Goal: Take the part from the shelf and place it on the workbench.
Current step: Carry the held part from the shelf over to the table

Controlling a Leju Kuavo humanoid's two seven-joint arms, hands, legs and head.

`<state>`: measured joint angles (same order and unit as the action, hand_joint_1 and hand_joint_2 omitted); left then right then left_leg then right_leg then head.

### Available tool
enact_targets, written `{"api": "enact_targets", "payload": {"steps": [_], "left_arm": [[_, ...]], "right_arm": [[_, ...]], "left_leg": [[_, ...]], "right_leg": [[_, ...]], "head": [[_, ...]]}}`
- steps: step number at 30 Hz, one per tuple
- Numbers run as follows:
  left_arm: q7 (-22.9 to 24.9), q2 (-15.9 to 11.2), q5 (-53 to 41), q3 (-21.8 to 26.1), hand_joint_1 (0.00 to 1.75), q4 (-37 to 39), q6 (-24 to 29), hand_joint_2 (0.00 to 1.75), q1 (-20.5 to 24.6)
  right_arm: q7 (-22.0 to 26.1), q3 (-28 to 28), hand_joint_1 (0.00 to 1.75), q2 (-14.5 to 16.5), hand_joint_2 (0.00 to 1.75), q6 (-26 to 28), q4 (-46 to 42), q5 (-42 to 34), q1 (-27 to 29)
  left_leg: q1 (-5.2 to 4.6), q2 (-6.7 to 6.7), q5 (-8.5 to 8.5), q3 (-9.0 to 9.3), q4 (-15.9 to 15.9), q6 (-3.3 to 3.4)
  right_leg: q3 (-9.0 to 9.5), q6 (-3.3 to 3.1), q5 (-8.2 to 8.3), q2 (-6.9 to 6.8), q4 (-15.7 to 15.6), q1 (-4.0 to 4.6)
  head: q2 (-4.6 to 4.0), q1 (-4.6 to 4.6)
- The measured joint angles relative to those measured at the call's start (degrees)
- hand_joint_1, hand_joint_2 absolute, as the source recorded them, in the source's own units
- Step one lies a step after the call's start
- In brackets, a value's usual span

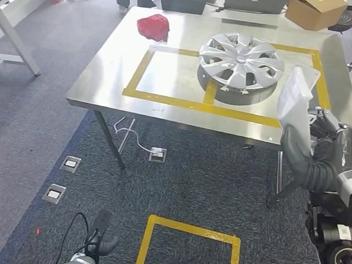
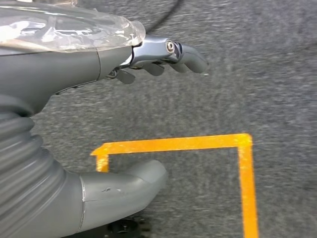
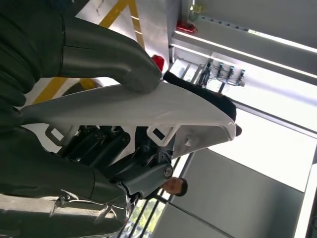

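Grey carpet (image 1: 198, 187) is spreading under the robot, with a yellow taped square (image 1: 190, 243) marked on it close in front. Nearest on the left, the left hand (image 2: 157, 57) is hanging low over that carpet, fingers loosely apart and gripping nothing. On the right, the right hand (image 1: 315, 155) is holding the white part (image 1: 295, 106), thumb pressing on one broad face and the darker fingers (image 3: 101, 144) bearing on the other. The part's long axis is pointing up and away from the hand, toward the workbench (image 1: 120, 63), and it is still being held up at the bench's near right edge. Judging from this, the right arm is the one to carry it forward. Beyond, a silver hubcap (image 1: 241, 59) is sitting inside the yellow tape outline (image 1: 203, 104) and is crowding the nearest landing spot. Farther off, a red object (image 1: 154, 26) is resting near the far edge, and a cardboard box (image 1: 315, 10) is lying behind.
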<state>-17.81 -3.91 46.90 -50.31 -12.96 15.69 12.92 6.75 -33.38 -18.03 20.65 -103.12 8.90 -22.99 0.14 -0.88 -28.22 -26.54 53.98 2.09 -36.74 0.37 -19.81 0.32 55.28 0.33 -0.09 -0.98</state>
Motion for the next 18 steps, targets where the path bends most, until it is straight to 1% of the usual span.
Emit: {"api": "enact_targets", "payload": {"steps": [18], "left_arm": [[0.0,0.0,0.0,0.0,0.00,0.0,0.0,1.75,0.0]], "right_arm": [[0.0,0.0,1.75,0.0,1.75,0.0,0.0,0.0,0.0]], "left_leg": [[0.00,0.00,0.00,0.00,0.0,0.00]], "right_leg": [[0.00,0.00,0.00,0.00,0.0,0.00]], "head": [[0.00,0.00]]}}
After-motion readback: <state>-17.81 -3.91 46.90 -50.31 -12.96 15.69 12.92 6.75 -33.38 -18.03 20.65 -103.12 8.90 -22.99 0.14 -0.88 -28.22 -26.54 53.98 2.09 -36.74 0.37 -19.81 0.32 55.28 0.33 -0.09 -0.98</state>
